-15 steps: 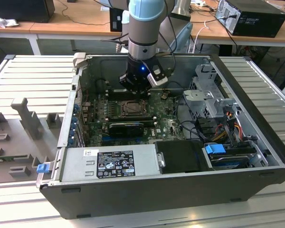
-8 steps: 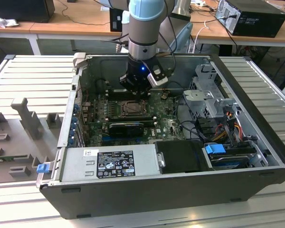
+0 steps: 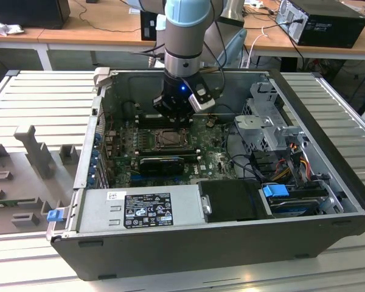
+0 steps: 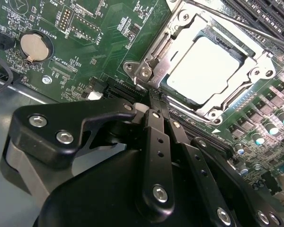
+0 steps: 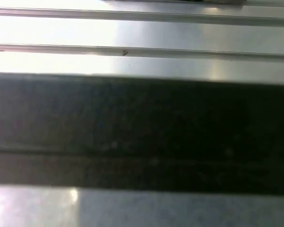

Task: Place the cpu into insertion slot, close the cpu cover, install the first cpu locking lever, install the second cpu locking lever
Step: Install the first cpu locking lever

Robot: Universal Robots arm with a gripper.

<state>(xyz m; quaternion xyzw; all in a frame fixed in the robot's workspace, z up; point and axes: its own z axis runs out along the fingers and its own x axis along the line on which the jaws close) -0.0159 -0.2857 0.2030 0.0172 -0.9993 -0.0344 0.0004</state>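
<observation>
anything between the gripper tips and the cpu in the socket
In the second wrist view the gripper meets the corner of the cpu cover, which frames the cpu; that cover's rim is all that lies between.

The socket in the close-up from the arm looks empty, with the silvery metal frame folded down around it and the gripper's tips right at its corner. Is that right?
Not quite. The insertion slot is not empty: the second wrist view shows the pale square cpu lying in it. The rest holds: the cpu cover lies down around the chip, and the gripper has its tips at the frame's corner.
</observation>
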